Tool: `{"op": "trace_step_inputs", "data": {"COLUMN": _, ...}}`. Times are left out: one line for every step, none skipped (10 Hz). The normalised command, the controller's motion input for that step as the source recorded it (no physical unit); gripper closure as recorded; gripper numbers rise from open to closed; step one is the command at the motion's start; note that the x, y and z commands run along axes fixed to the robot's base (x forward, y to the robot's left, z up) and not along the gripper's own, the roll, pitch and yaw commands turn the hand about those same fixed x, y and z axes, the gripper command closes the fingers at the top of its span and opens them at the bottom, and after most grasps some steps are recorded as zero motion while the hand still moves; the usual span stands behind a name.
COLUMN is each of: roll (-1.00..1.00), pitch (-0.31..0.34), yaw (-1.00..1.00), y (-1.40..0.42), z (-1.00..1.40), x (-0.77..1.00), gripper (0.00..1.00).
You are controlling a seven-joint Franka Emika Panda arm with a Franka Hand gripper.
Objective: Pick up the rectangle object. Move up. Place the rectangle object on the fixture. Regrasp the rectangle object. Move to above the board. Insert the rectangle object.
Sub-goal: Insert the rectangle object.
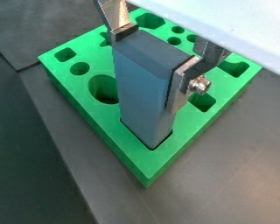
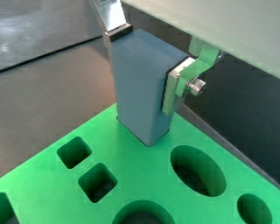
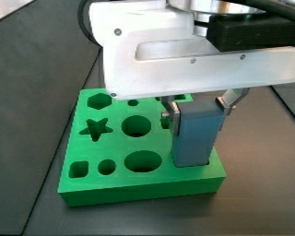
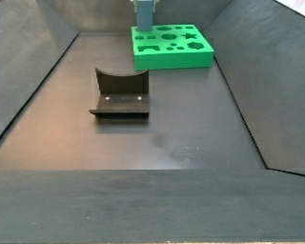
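My gripper (image 1: 152, 57) is shut on the rectangle object (image 1: 149, 87), a light blue-grey block held upright by its upper end between the two silver fingers. The block's lower end meets the green board (image 1: 73, 79) at a cut-out near one corner; how deep it sits I cannot tell. Both wrist views show this, with the gripper (image 2: 146, 59), block (image 2: 143, 87) and board (image 2: 130, 166). In a side view the gripper (image 3: 197, 106) holds the block (image 3: 197, 136) over the board's (image 3: 113, 184) front right corner. The dark fixture (image 4: 119, 93) stands empty on the floor.
The board (image 4: 193, 52) lies at the far end of a dark bin with sloping walls (image 4: 41, 86). The block (image 4: 145, 14) rises from the board's left side there. The board's other holes, among them a star (image 3: 97, 127) and circles, are open.
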Motion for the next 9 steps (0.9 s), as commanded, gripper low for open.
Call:
{"op": "trace_step_inputs", "data": {"roll": 0.07, "pitch": -0.076, "yaw": -0.53, "y": -0.17, "z": -0.82, "x": 0.12, "gripper": 1.00}}
{"op": "trace_step_inputs", "data": {"roll": 0.12, "pitch": -0.027, "yaw": -0.41, "y": -0.08, "z": -0.86, "x": 0.26, "gripper": 1.00}}
{"op": "trace_step_inputs", "data": {"roll": 0.15, "pitch": 0.000, "yaw": -0.29, "y": 0.00, "z": -1.00, "x": 0.47, "gripper": 1.00}}
{"op": "trace_step_inputs", "data": {"roll": 0.15, "pitch": 0.000, "yaw": -0.03, "y": 0.03, "z": -1.00, "x": 0.39, "gripper": 1.00}}
{"op": "trace_step_inputs", "data": {"roll": 0.19, "pitch": -0.004, "yaw": 0.00, "y": 0.09, "z": -0.94, "x": 0.29, "gripper": 1.00}}
{"op": "trace_step_inputs", "data": {"roll": 0.15, "pitch": -0.030, "yaw": 0.09, "y": 0.01, "z": -0.95, "x": 0.33, "gripper": 1.00}}
{"op": "trace_step_inputs", "data": {"roll": 0.09, "pitch": -0.034, "yaw": 0.07, "y": 0.00, "z": -1.00, "x": 0.33, "gripper": 1.00}}
{"op": "trace_step_inputs", "data": {"roll": 0.08, "pitch": 0.000, "yaw": 0.02, "y": -0.06, "z": 0.00, "x": -0.02, "gripper": 1.00}}
{"op": "trace_step_inputs", "data": {"roll": 0.02, "pitch": 0.000, "yaw": 0.00, "y": 0.00, "z": 0.00, "x": 0.00, "gripper": 1.00}}
